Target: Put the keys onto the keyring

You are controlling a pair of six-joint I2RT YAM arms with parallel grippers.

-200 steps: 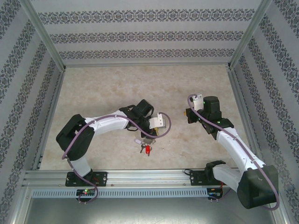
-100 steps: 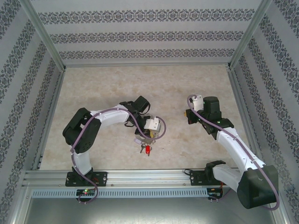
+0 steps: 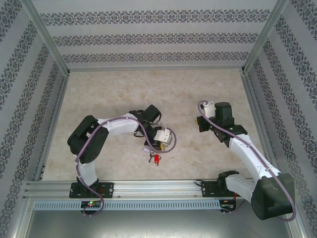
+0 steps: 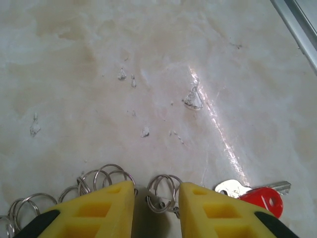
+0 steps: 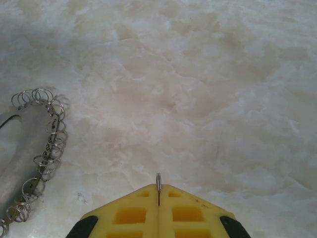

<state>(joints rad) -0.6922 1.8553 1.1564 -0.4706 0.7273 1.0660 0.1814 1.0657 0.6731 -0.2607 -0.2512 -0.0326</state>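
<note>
The keyring (image 4: pixel 101 178) lies on the table as a string of small silver links, its curved run also at the left of the right wrist view (image 5: pixel 47 144). My left gripper (image 4: pixel 157 186) is down at the table and open. One link (image 4: pixel 163 193) sits in the gap between its yellow fingers (image 4: pixel 99 210). A key with a red head (image 4: pixel 260 199) lies just in front of that gripper, near the table's front (image 3: pixel 157 159). My right gripper (image 5: pixel 158 187) is shut on a thin metal ring (image 5: pixel 158 179) seen edge-on. From above it hovers right of centre (image 3: pixel 199 124).
The tabletop is pale marble (image 3: pixel 148 89) with small white chips (image 4: pixel 192 99). Patterned walls and aluminium posts (image 3: pixel 47 39) enclose it. A metal rail (image 3: pixel 148 187) runs along the near edge, in front of the red key.
My left gripper has come toward the near edge and dropped lower over the links, its jaws a little narrower. The right arm has barely moved.
</note>
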